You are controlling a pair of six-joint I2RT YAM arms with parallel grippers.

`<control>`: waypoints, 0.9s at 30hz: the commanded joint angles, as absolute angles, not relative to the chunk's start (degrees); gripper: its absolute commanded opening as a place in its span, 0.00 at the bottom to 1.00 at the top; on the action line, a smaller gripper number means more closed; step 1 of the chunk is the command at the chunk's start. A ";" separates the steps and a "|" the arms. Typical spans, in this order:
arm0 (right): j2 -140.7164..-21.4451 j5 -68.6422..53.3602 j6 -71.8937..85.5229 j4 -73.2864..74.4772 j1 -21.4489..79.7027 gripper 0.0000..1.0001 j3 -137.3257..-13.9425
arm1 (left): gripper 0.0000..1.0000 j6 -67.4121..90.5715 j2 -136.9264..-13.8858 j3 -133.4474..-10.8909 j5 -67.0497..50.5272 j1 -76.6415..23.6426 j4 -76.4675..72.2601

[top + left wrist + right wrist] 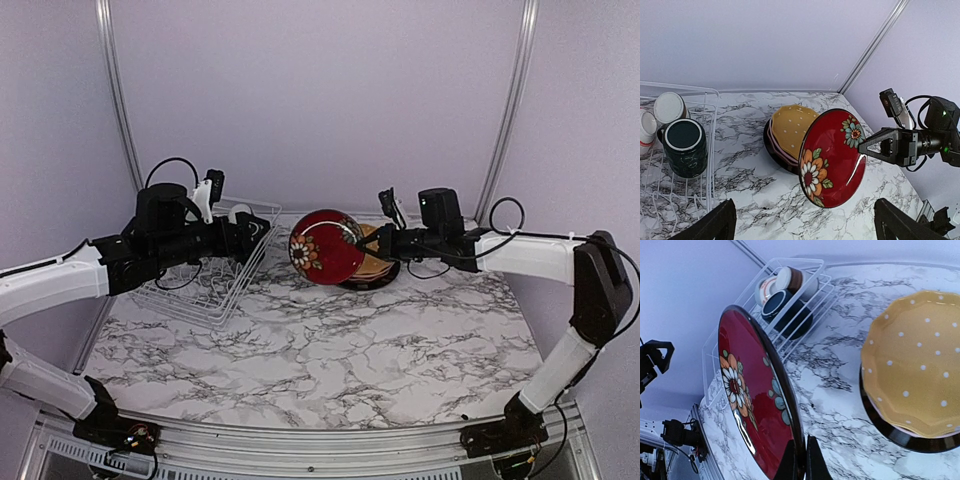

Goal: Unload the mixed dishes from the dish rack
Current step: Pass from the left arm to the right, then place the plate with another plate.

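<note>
My right gripper [362, 238] [802, 460] is shut on the rim of the dark red floral plate [326, 247] [832, 157] [752, 400]. It holds the plate on edge above the marble table, left of a plate stack. In that stack a yellow dotted scalloped plate [790, 127] [915, 365] lies on top, over a pink one and a black plate [890, 432]. My left gripper [258, 230] [806, 216] is open wide with nothing between its fingers, at the dish rack's [215, 290] [705, 92] right side. A dark teal mug [685, 146] [782, 307] and two pale cups [669, 107] [767, 287] lie in the rack.
The marble table [330, 360] stretches toward the arm bases. A purple back wall with two metal poles [510, 100] closes the far side. The rack stands at the back left, the plate stack [375, 268] at the back centre.
</note>
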State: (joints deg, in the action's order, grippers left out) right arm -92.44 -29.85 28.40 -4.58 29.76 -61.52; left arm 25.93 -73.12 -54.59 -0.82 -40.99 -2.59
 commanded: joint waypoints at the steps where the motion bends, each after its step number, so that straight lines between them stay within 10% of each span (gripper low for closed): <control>1: -90.47 -27.20 26.02 -0.99 24.85 0.00 -66.92 | 0.99 24.83 -70.56 -55.61 3.85 -40.78 -0.18; 27: -107.89 -29.82 30.55 -3.46 13.30 0.00 -75.47 | 0.99 24.26 -65.53 -51.30 8.61 -40.64 2.63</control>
State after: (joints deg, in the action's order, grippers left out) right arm -106.69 -28.18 29.02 1.04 13.43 -70.70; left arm 24.84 -67.00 -52.90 6.87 -40.93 1.19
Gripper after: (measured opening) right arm 0.015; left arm 0.989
